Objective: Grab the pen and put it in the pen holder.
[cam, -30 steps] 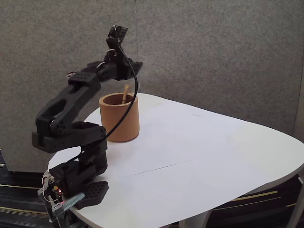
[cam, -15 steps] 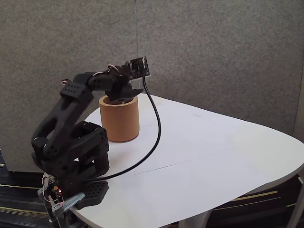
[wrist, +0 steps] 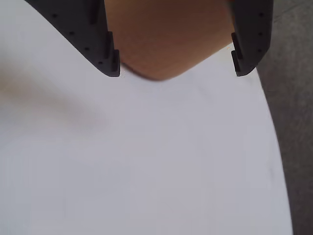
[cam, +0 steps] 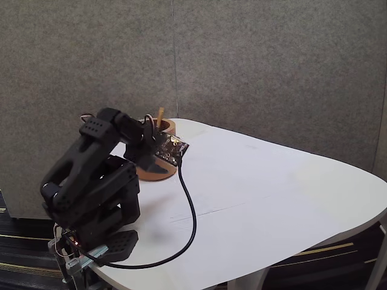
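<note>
In the wrist view we see the claw (wrist: 176,68) spread wide, its two dark fingers coming down from the top edge, one fingertip (wrist: 111,63) on the left and the other well apart on the right. Nothing is pinched between them. In the gap we see the blurred brown wall of the holder (wrist: 166,44), very near the camera, its lower edge meeting the white table (wrist: 146,161). We cannot tell whether either finger touches the holder. At the far right of that view the table's curved edge gives way to grey wall (wrist: 293,122).

In the fixed view, going from the left, we see the black arm (cam: 91,175) folded low over its base at the table's near left corner. Its wrist end (cam: 151,148) leans down against the front of the holder (cam: 166,127), hiding most of the cup; the claw itself we cannot make out here. A small circuit board (cam: 171,149) rides on the wrist, and a black cable (cam: 190,211) drops from it and loops across the table (cam: 272,193) back toward the base. The pen (cam: 160,118) stands inside the holder, its tan top poking up above the rim, tilted slightly. Right of the holder the tabletop is plain white, and a grey wall (cam: 272,72) stands behind.
</note>
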You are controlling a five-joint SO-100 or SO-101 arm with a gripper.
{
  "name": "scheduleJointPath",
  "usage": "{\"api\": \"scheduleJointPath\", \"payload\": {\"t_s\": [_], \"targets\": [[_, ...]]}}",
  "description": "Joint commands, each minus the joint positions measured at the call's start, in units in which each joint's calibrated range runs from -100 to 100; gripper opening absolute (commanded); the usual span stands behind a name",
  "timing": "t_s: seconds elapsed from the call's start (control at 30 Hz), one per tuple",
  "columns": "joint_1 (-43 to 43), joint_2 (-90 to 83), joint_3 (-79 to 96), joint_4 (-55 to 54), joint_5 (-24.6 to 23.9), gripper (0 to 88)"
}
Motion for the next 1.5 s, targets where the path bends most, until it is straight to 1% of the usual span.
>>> {"api": "scheduleJointPath", "payload": {"t_s": [0.0, 0.33, 0.43, 1.47], "targets": [[0.35, -0.22, 3.88, 0.34, -0.29, 32.7], [0.5, -0.22, 11.82, 0.59, -0.29, 32.6], [1.45, -0.22, 11.73, 0.59, -0.34, 32.6], [1.15, -0.22, 13.18, 0.42, 0.03, 32.6]]}}
